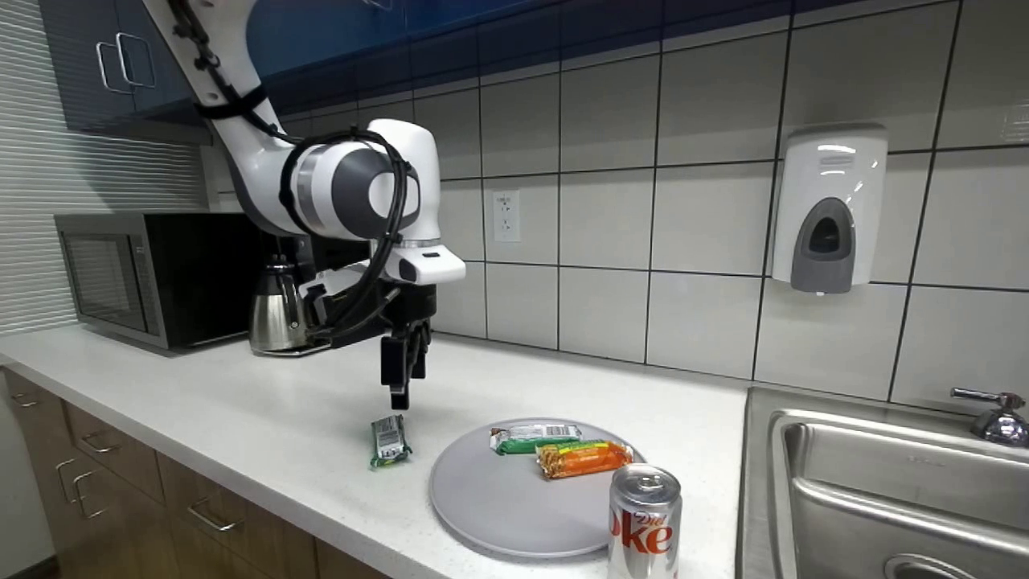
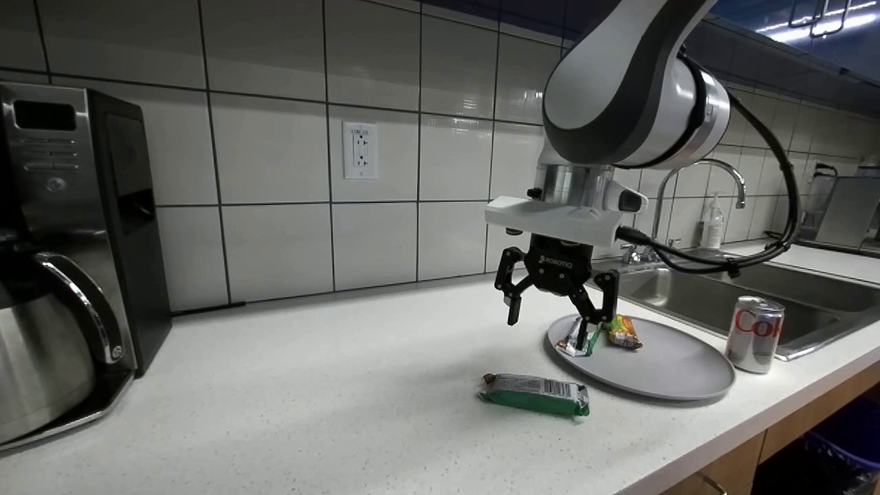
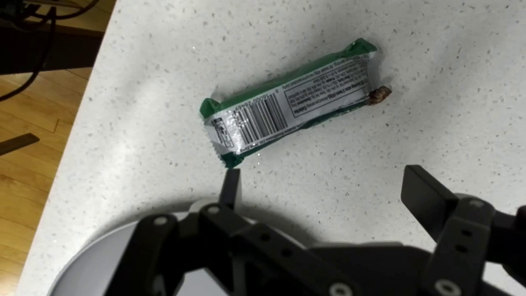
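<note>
I saw a green-wrapped bar [image 3: 292,101] lying barcode up on the counter [image 2: 275,412], near the gray plate [image 1: 514,507]. Above the counter beside the plate hung the claw [image 2: 548,326], spread wide. The plate itself carried a second green bar [image 1: 530,441] and an orange-wrapped bar [image 1: 584,460]; a Diet Coke can [image 1: 645,527] stood just beside it.

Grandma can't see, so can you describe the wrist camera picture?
A wrapped green and silver bar lies on a speckled white counter. Lower in the picture are an open black gripper and part of a gray plate; wooden floor shows at left.
</note>
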Robot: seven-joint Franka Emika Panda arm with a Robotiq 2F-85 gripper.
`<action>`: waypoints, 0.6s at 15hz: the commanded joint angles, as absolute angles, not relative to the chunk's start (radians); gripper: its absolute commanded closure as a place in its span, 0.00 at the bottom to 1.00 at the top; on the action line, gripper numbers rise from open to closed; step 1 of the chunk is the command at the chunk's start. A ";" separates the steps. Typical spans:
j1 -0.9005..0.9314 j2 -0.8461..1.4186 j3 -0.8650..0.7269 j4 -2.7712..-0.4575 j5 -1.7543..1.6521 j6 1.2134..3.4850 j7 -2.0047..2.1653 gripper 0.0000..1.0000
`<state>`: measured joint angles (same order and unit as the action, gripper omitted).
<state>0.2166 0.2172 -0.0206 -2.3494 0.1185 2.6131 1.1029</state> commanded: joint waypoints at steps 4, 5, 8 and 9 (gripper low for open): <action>0.242 0.213 -0.022 -2.377 0.055 2.672 1.331 0.00; 0.245 0.218 -0.026 -2.376 0.038 2.673 1.365 0.00; 0.258 0.240 -0.039 -2.367 -0.024 2.676 1.494 0.00; 0.259 0.247 -0.039 -2.366 -0.036 2.677 1.523 0.00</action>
